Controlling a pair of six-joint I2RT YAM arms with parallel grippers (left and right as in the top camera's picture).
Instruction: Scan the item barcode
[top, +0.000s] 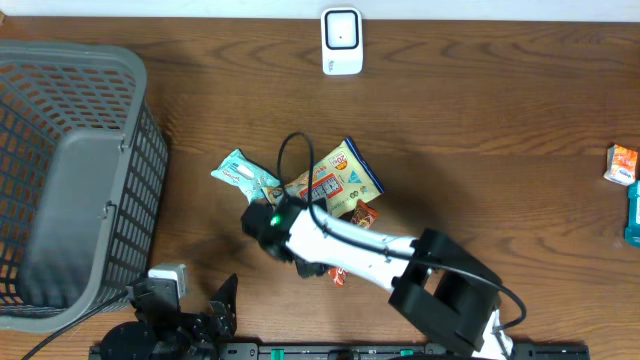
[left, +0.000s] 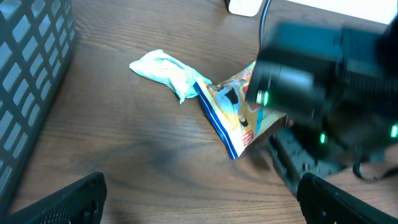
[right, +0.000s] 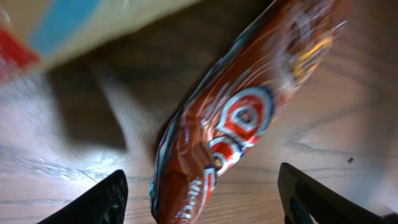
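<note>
1. Right gripper (right: 205, 200) jaws apart, straddling the red packet (right: 249, 118) mid-tabletop, not pinching it.
2. Left gripper (left: 202, 202) wide, empty, near front edge.
3. Scanner (top: 341, 40) at back edge.

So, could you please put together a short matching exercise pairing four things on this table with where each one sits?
Things:
1. grey basket
2. white scanner
3. red packet
4. orange box

Places:
A. far right in the overhead view
B. far left in the overhead view
C. top centre in the overhead view
D. under the right gripper

Pairs: 1-B, 2-C, 3-D, 4-A.
</note>
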